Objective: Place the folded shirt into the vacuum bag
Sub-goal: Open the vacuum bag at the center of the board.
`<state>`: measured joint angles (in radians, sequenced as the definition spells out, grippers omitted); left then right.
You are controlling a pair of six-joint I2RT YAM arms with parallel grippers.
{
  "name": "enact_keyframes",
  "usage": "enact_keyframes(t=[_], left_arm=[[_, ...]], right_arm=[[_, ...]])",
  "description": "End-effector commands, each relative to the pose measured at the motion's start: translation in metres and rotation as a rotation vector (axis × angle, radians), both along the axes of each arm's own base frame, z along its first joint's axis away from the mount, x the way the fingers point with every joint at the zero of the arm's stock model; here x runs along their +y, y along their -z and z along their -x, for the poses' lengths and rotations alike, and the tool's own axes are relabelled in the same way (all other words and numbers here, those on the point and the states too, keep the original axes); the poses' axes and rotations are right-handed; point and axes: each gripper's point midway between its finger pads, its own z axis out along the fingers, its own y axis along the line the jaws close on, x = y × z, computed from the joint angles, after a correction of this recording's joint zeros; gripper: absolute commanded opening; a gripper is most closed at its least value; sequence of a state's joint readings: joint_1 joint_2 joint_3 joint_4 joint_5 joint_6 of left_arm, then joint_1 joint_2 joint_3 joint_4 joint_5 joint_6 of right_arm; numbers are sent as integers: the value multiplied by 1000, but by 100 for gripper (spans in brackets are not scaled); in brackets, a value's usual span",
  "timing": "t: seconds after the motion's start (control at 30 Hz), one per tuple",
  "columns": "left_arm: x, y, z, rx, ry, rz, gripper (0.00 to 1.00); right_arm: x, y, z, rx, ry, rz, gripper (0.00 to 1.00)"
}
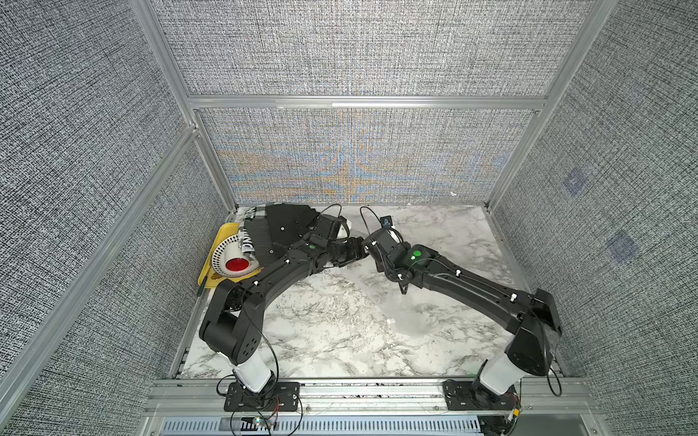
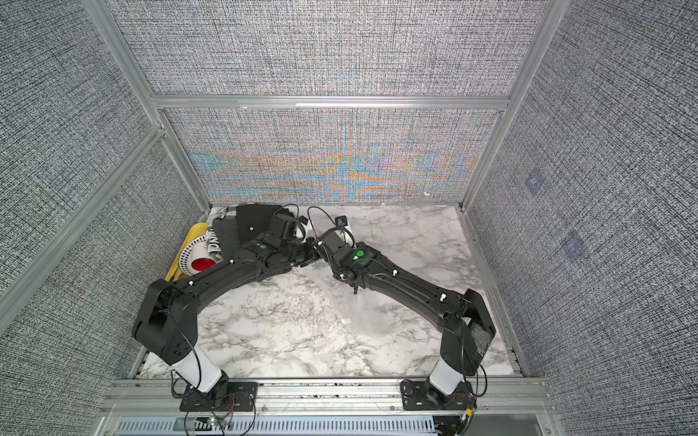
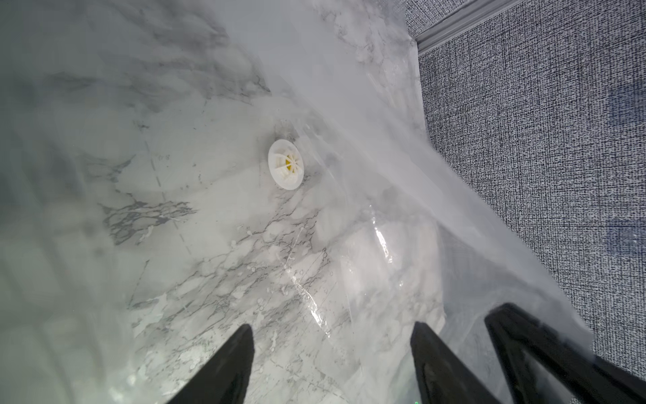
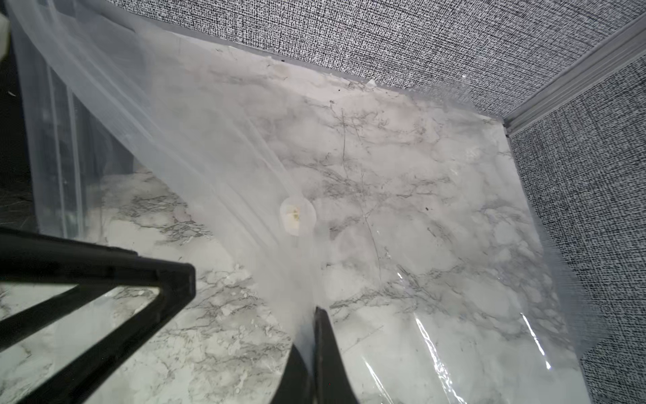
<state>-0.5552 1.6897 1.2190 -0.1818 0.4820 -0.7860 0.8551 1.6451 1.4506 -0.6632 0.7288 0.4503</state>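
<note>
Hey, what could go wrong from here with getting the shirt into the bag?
The right gripper pinches only thin film of the vacuum bag; it could slip, and the mouth would drop shut. The open left gripper sits right beside it, so they might collide. The folded shirt lies outside the bag by the left arm; grabbing it may unfold it.

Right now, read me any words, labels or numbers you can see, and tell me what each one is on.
"ND": large white letters on the black-and-white folded cloth, cut off by folds, reading uncertain.
On the clear plastic vacuum bag and its round white valve: no readable print.
</note>
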Motion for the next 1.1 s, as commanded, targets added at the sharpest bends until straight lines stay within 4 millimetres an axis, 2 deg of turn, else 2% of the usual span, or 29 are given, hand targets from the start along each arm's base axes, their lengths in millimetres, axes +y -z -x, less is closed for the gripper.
enact_keyframes(t=[0.0, 0.13, 0.3, 0.37, 0.43, 0.47, 0.5, 0.57, 0.7, 0.8, 0.93, 1.07], left_arm=[[-13, 1, 3, 24, 17, 31, 72], [-23, 31, 4, 82, 30, -6, 65], [-18, 69, 7, 132, 7, -80, 59], [-17, 75, 3, 129, 4, -97, 59], [-21, 71, -2, 107, 19, -94, 59], [-24, 66, -7, 85, 30, -91, 59], [-25, 61, -11, 59, 38, -93, 59], [-21, 55, -21, 11, 36, -125, 61], [1, 52, -39, -46, 15, -188, 62], [9, 48, -43, -38, 38, -153, 63], [15, 20, -28, -68, 53, -120, 68], [46, 5, -19, -103, -14, -190, 76]], right_arm=[[-7, -7, -6, -41, 43, -8, 0], [-17, -31, -12, -106, 92, -38, 0], [-31, -99, -14, -266, 147, -28, 0], [-30, -126, -11, -333, 159, 6, 0], [-30, -142, -6, -376, 182, 55, 0], [-31, -144, -5, -384, 198, 83, 0], [-32, -141, -5, -383, 207, 102, 0], [-33, -122, -7, -358, 218, 141, 0], [-37, -63, -18, -251, 220, 155, 0], [-42, -34, -32, -197, 230, 180, 0], [-39, -22, -43, -168, 231, 209, 0], [-25, -23, -51, -158, 184, 184, 0]])
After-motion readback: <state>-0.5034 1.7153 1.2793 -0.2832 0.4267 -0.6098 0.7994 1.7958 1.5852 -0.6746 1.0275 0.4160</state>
